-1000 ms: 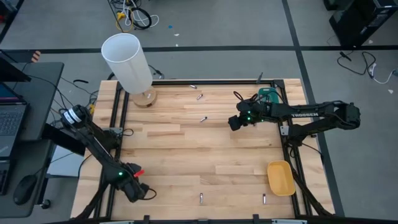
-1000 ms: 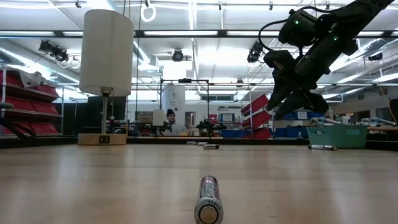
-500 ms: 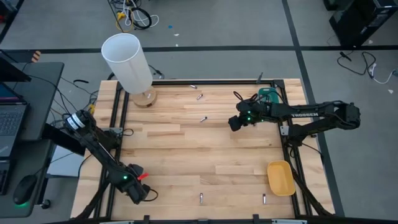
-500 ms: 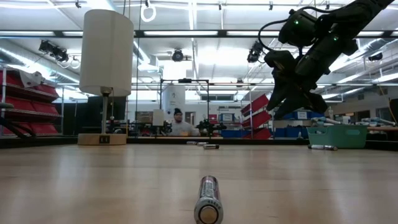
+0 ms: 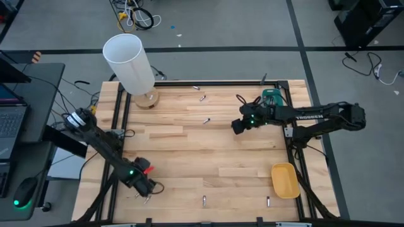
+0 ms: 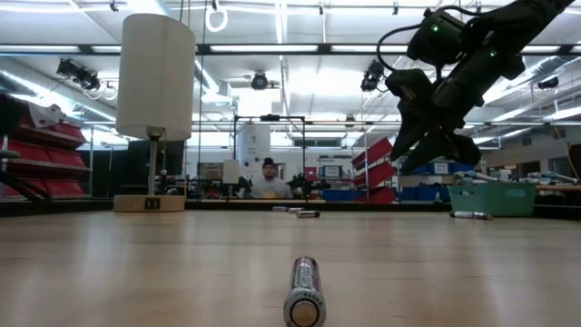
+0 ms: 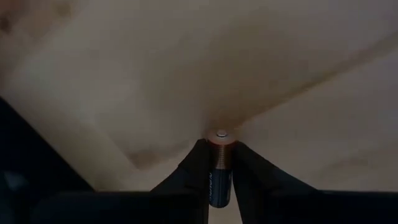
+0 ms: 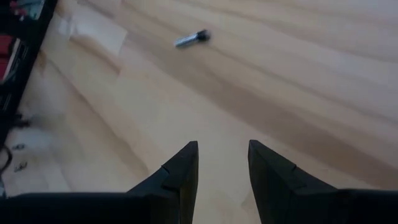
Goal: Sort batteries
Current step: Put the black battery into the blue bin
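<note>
My left gripper (image 7: 217,163), pinching a dark battery (image 7: 219,168), has just moved over the table's (image 5: 189,151) seven-o'clock corner, so that cell is ready for a tray, while my right gripper (image 8: 222,163) hovers parted near three o'clock.

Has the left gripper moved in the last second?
Yes. The left gripper, shut on a battery, shifted toward the table's far end.
</note>
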Action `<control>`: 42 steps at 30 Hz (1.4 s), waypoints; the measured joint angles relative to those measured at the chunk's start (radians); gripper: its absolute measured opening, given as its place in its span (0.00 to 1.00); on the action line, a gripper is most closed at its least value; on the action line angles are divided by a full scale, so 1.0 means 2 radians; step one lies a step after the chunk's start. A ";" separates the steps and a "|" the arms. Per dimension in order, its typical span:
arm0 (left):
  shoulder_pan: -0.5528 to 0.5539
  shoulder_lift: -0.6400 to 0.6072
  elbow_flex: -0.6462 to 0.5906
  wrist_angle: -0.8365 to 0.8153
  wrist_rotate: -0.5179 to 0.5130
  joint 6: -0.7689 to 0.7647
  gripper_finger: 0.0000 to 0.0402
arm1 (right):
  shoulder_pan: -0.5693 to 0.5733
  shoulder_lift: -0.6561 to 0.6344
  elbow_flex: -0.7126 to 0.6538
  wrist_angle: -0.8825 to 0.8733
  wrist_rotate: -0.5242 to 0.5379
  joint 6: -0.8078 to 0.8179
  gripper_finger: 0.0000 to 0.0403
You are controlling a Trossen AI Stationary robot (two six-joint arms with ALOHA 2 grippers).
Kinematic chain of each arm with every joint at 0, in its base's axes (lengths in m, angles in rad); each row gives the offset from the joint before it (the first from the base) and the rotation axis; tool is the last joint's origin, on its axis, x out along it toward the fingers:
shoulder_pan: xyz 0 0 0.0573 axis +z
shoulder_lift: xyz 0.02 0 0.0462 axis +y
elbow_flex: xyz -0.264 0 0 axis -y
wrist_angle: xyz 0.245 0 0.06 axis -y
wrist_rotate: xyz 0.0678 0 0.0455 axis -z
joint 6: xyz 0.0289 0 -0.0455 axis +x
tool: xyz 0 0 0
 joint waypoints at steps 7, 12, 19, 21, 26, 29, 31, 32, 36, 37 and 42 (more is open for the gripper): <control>0.083 -0.068 0.001 -0.017 -0.076 0.084 0.14 | 0.040 0.000 0.000 0.000 0.003 0.011 0.31; 0.163 -0.090 0.021 0.030 -0.142 0.188 0.14 | 0.069 0.000 0.000 0.049 0.005 0.023 0.31; 0.281 -0.089 0.037 0.261 -0.167 0.341 0.14 | 0.110 0.000 0.000 0.207 0.018 0.016 0.32; 0.313 -0.089 0.037 0.332 -0.167 0.370 0.14 | 0.121 0.000 0.000 0.240 0.018 0.008 0.31; 0.378 -0.087 0.038 0.465 -0.163 0.408 0.14 | 0.132 0.000 0.000 0.274 0.027 -0.011 0.32; 0.405 -0.083 0.038 0.496 -0.148 0.409 0.14 | 0.132 0.000 0.000 0.287 0.046 -0.013 0.33; 0.416 -0.077 0.038 0.508 -0.137 0.409 0.14 | 0.125 0.000 0.000 0.298 0.063 -0.014 0.34; 0.420 -0.073 0.038 0.510 -0.134 0.409 0.14 | 0.120 0.000 0.000 0.305 0.065 -0.013 0.35; 0.437 -0.050 0.038 0.552 -0.100 0.408 0.14 | 0.097 0.015 0.001 0.313 0.066 -0.012 0.37; 0.440 -0.041 0.038 0.568 -0.094 0.407 0.14 | 0.092 0.023 0.001 0.314 0.062 -0.007 0.38; 0.460 -0.016 0.038 0.611 -0.058 0.397 0.14 | 0.081 0.071 0.001 0.359 0.008 0.026 0.41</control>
